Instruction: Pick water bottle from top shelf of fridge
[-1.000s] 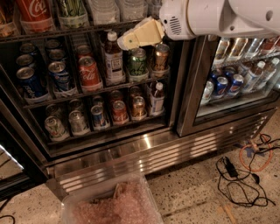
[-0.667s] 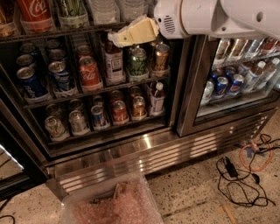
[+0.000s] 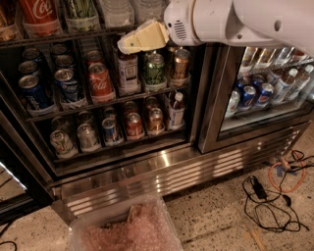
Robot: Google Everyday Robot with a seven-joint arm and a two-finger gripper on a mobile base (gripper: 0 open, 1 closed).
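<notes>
1. My gripper (image 3: 128, 45) hangs at the front rail of the top shelf (image 3: 64, 36), pointing left. I cannot tell whether it is spread or closed.
2. The water bottle (image 3: 117, 11) stands upright just above it, slightly left, behind the rail.
3. I judge that I must keep moving left.

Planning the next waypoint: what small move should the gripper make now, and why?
Probably move left, at about the same height: the gripper sits level with the top shelf rail, below and slightly right of the water bottle body, so it likely needs to go left before reaching in.
</notes>
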